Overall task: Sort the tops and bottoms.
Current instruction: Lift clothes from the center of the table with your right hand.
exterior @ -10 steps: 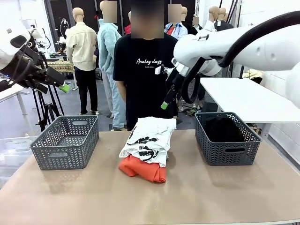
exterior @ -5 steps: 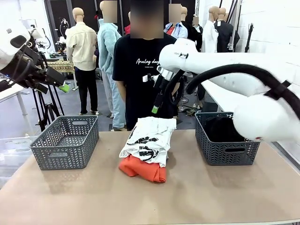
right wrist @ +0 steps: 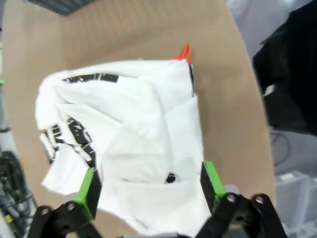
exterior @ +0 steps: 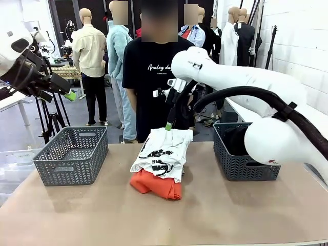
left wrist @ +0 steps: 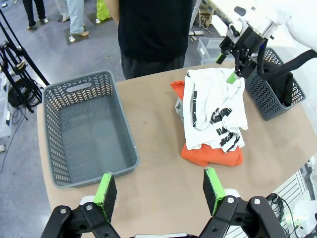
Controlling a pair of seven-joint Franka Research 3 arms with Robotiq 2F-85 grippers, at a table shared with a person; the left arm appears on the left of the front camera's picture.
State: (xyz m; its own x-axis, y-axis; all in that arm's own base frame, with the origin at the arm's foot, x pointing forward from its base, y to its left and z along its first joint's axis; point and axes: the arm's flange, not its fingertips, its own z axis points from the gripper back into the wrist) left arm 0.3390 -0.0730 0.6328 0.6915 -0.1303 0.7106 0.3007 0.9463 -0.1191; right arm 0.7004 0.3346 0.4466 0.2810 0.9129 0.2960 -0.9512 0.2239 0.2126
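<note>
The tops lie piled at the table's middle. A white tee with black print (exterior: 163, 151) (left wrist: 215, 106) (right wrist: 129, 124) is uppermost, on a bright orange one (exterior: 154, 185) (left wrist: 210, 153) (right wrist: 184, 52). A light grey edge (left wrist: 179, 105) peeks out beside them. My right gripper (exterior: 169, 123) (left wrist: 233, 74) (right wrist: 150, 186) hangs open just above the tee's far end, holding nothing. My left gripper (exterior: 69, 95) (left wrist: 159, 191) is open and empty, high off the table's left side. A dark garment (exterior: 245, 141) lies in the right basket; I cannot tell whether it is one of the bottoms.
An empty grey basket (exterior: 72, 154) (left wrist: 84, 126) stands at the left, a matching one (exterior: 248, 164) (left wrist: 270, 84) at the right. A person in a black T-shirt (exterior: 154, 77) stands at the far edge behind the pile. The table's near half is bare.
My right arm has swung leftward and down, bringing its open gripper closer to the far end of the white tee. The left arm has stayed still.
</note>
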